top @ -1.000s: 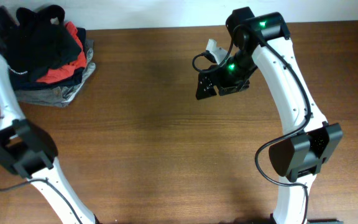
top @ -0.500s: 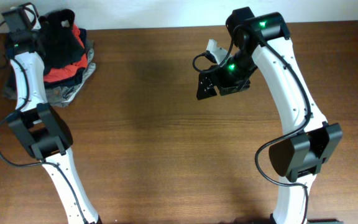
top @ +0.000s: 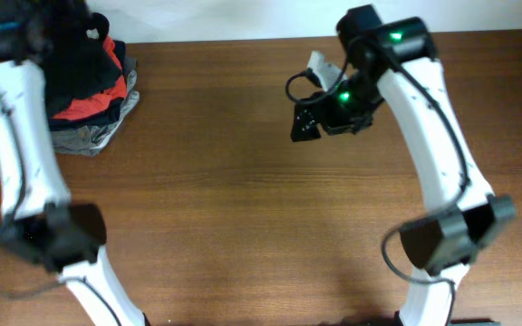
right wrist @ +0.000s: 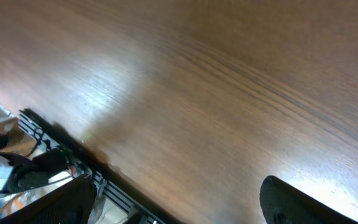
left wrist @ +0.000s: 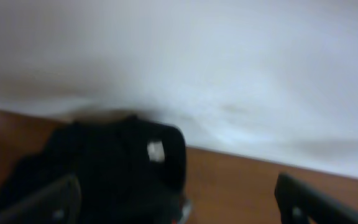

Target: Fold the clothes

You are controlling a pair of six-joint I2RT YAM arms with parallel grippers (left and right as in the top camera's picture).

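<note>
The clothes, a black top, lie bunched on a pile of garments at the table's far left corner. In the left wrist view the black top is blurred and shows a small white mark. My left gripper is open high above it, fingers wide apart and gripping nothing. From overhead the left gripper is a blur at the pile's far edge. My right gripper hangs open and empty over the bare table at centre right; in the right wrist view the right gripper has only wood under it.
Under the black top the pile holds red, navy and grey garments. The brown wooden table ends at a white wall behind the pile. The right wrist view shows a table edge with cables and clutter beyond it.
My left gripper went from shut to wide open over the pile, letting go of the black top, and the left arm swung. The right arm shifted only slightly.
</note>
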